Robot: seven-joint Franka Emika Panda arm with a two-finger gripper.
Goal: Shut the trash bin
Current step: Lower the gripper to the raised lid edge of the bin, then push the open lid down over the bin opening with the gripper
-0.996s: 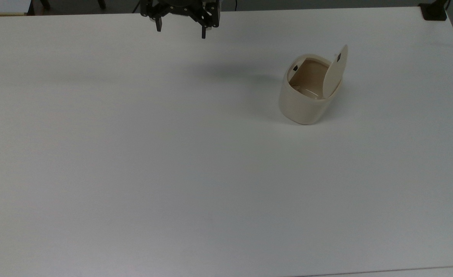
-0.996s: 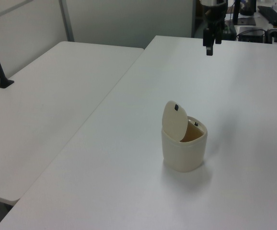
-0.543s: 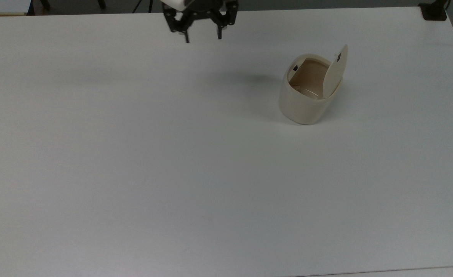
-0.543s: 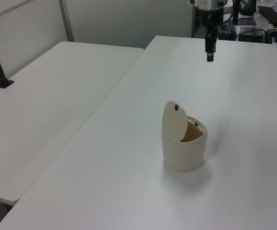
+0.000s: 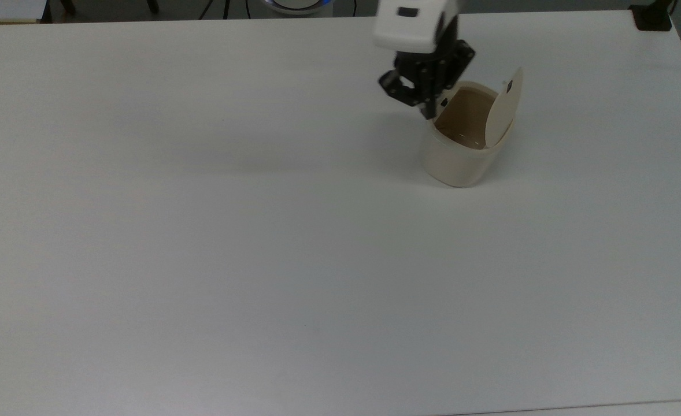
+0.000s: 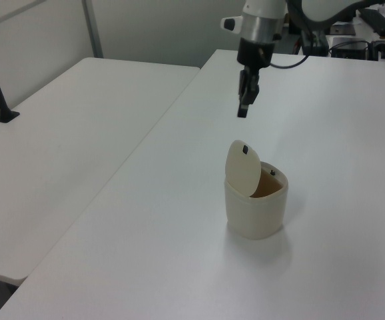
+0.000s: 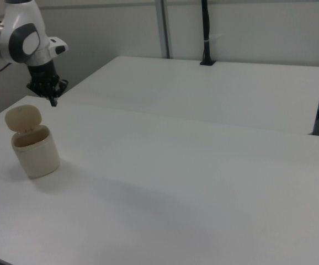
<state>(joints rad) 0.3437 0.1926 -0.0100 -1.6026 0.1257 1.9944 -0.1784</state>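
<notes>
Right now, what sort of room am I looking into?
Probably a robotics lab or test room: plain white tables, a white robot arm over a small cream plastic bin with raised lid, and black camera stands.

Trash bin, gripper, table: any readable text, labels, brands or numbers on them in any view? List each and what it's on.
None readable.
The trash bin is plain cream; its raised lid carries a small black button, no lettering.
The gripper housing has a dark mark on top, too blurred to read.
The table is bare white.

White table (image 5: 202,231); second white table (image 6: 66,147) beside; black pole (image 7: 205,33) clamped there.
</notes>
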